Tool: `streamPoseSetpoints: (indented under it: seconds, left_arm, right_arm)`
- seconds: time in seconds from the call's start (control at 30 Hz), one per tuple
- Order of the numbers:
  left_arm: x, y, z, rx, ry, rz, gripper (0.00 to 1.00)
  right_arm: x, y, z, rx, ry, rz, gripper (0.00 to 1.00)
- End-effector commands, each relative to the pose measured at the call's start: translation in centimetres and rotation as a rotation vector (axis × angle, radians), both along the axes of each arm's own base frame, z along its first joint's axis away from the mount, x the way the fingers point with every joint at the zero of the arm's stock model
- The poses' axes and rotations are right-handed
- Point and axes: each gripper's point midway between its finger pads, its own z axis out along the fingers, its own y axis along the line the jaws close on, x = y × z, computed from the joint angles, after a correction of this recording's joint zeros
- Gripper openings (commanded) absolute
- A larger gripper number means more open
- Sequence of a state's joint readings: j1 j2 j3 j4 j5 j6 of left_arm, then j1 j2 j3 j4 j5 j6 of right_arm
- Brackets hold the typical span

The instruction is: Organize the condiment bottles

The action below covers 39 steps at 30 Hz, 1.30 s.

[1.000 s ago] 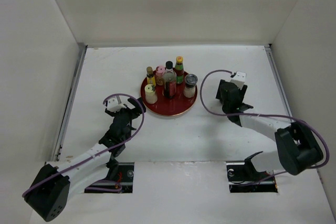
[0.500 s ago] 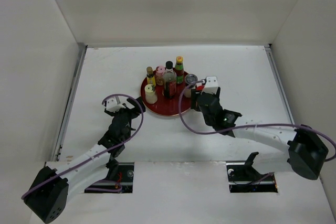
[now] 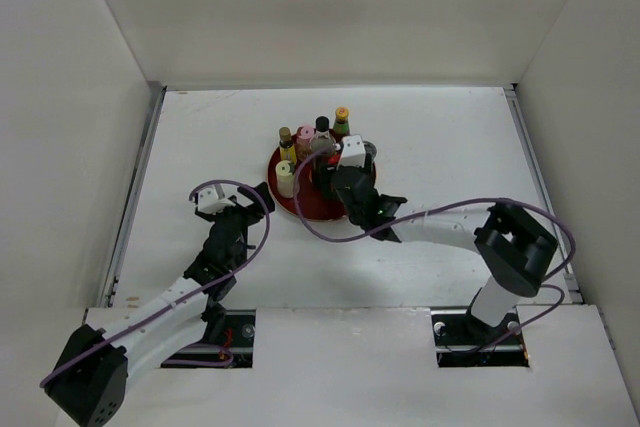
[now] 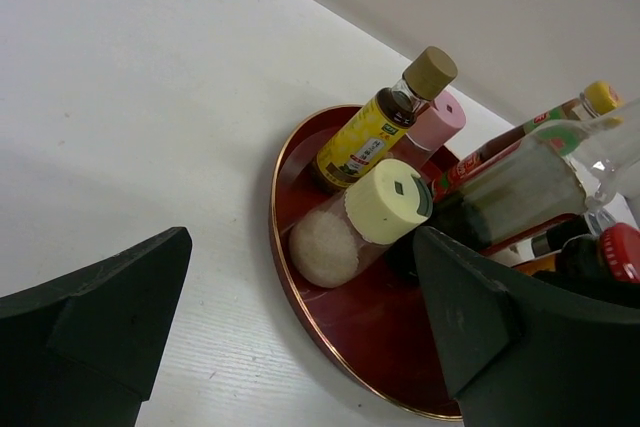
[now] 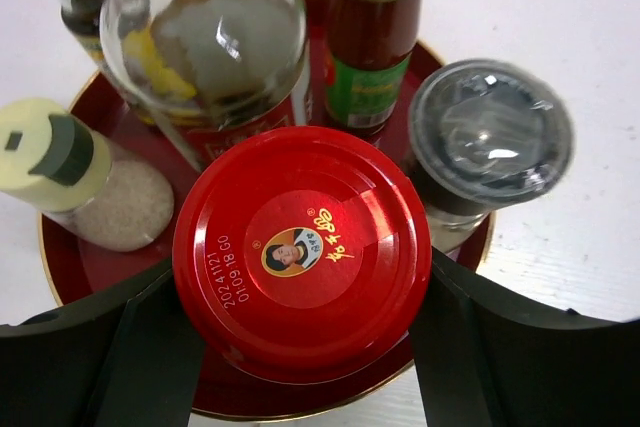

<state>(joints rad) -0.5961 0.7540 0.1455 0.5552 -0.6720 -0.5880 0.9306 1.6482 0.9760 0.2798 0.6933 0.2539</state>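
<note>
A red-lidded jar [image 5: 300, 247] sits between the fingers of my right gripper [image 5: 300, 272], which is shut on its lid over the near part of the red round tray [image 5: 60, 267]. Around it on the tray stand a grey-lidded jar [image 5: 490, 137], a green-red bottle [image 5: 370, 37], a tall dark bottle [image 5: 210, 37] and a pale yellow-green-capped bottle [image 5: 55, 157]. The left wrist view also shows the amber yellow-labelled bottle [image 4: 365, 142] and the pink-capped one [image 4: 435, 127]. My left gripper [image 4: 300, 247] is open and holds nothing, just off the tray's left rim [image 4: 285, 257].
The tray [image 3: 300, 209] sits mid-table with white walls on three sides. The right arm [image 3: 440, 219] reaches across from the right to the tray's near edge. A purple cable loops over each arm. Bare white table surrounds the tray.
My right arm has swung left from the tray's right side, bringing the red-lidded jar over the tray. The left gripper has drawn back slightly from the rim and opened a little.
</note>
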Motion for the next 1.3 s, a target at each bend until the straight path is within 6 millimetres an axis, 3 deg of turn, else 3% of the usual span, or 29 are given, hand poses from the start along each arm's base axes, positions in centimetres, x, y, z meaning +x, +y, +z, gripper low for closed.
streamPoseSetpoints:
  seconds: [0.0,0.23,0.4,0.47,0.5,0.63,0.77,0.87,1.13,1.27]
  left_arm:
    - [0.0,0.4,0.2,-0.021,-0.015,0.016,0.97]
    - [0.1,0.8,-0.1,-0.015,-0.005,0.047,1.00]
    - [0.3,0.9,-0.4,-0.016,0.005,0.055,1.00]
    - [0.4,0.8,-0.5,-0.017,0.012,0.054,1.00]
    - [0.4,0.7,-0.4,-0.022,0.011,0.051,1.00]
    - [0.2,0.3,0.3,-0.040,-0.001,0.031,1.00]
    - [-0.1,0.9,1.0,-0.049,0.000,0.062,1.00]
    - [0.0,1.2,0.2,0.002,0.071,0.092,1.00]
    - [-0.4,-0.2,-1.3,0.124,0.247,0.048,1.00]
    - [-1.1,0.1,-1.5,0.103,0.234,0.043,1.00]
  right_arm:
    - [1.4,3.2,6.4,0.201,-0.148,0.009,0.56]
    - [0.0,3.9,2.2,0.169,-0.090,0.016,0.63]
    - [-0.6,3.5,1.6,0.166,-0.077,0.018,0.76]
    - [-0.9,3.1,2.3,0.174,-0.084,0.017,0.87]
    - [-1.2,2.9,2.9,0.180,-0.091,0.021,1.00]
    - [-3.1,1.5,7.4,0.212,-0.159,0.047,1.00]
    - [-4.6,-2.4,11.0,0.247,-0.242,-0.002,1.00]
    - [-5.2,-6.9,11.0,0.291,-0.275,-0.101,1.00]
    - [-6.4,-17.7,5.5,0.384,-0.237,-0.369,1.00]
    - [-6.2,-20.0,2.9,0.432,-0.167,-0.433,1.00]
